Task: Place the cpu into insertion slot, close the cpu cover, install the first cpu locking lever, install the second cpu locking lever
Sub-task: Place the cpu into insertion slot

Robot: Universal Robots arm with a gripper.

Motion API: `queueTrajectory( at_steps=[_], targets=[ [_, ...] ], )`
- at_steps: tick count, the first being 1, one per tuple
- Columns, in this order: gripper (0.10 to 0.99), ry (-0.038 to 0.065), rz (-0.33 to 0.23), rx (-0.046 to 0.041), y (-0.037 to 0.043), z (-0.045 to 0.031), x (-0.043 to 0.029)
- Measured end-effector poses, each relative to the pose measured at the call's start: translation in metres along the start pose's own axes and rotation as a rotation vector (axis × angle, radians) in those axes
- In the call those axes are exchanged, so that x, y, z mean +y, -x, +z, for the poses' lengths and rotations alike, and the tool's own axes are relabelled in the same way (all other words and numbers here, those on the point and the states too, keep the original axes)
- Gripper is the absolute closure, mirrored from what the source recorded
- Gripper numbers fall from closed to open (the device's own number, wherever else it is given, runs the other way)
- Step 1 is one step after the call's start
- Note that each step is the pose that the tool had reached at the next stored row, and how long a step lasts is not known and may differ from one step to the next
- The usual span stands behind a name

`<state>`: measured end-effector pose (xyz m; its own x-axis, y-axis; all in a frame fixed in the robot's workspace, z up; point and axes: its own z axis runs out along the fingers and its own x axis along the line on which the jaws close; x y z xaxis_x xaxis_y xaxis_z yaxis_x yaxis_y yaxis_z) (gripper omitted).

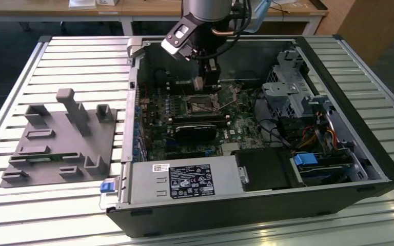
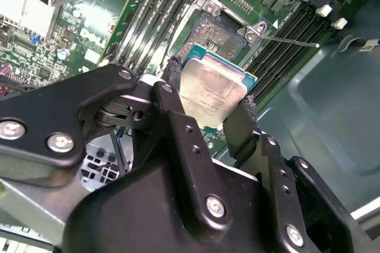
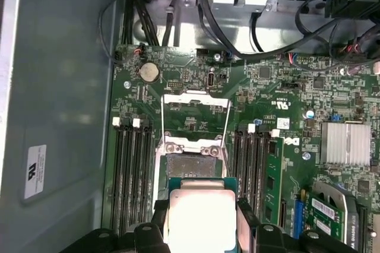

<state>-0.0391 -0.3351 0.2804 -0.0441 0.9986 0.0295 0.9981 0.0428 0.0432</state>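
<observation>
One arm: it reaches down into the open computer case (image 1: 320,48), which lies on its side on a slatted table (image 1: 19,215).
Gripper: in the exterior view the gripper (image 1: 207,84) hangs low over the motherboard (image 1: 238,128), close above the insertion slot (image 1: 200,104).
Pincer state: clamped on the cpu, in both wrist views, gripper (image 2: 211,87) (image 3: 202,212).
Fingers: two black fingers (image 2: 178,116) press on opposite edges of the chip.
Cpu: the cpu (image 2: 214,92) (image 3: 202,214) is carried with its dull metal top up and its green border showing past the lid.
Cpu position: off the board and not seated; its far edge overlaps the near edge of the insertion slot (image 3: 193,161) in the first wrist view.
Insertion slot: bare, with the contact field exposed (image 2: 217,30).
Cpu cover: the cpu cover (image 3: 196,98) is swung open on the far side of the slot, board visible through its window.
Lever: a thin metal rod (image 2: 291,41) runs out from one corner of the slot.
Memory slots: rows of memory slots (image 3: 130,164) flank the slot on both sides.
Surroundings: a grey fixture block (image 1: 60,138) sits on the table at the exterior view's left, apart from the case; a power supply (image 1: 176,180) fills the case's near corner.
</observation>
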Motion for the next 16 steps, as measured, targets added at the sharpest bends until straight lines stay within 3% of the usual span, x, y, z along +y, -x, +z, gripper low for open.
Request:
queueTrajectory(
  at_steps=[16],
  targets=[
    [0.549, 0.000, 0.014, -0.0013, -0.0025, 0.0197, -0.0007]
  ],
)
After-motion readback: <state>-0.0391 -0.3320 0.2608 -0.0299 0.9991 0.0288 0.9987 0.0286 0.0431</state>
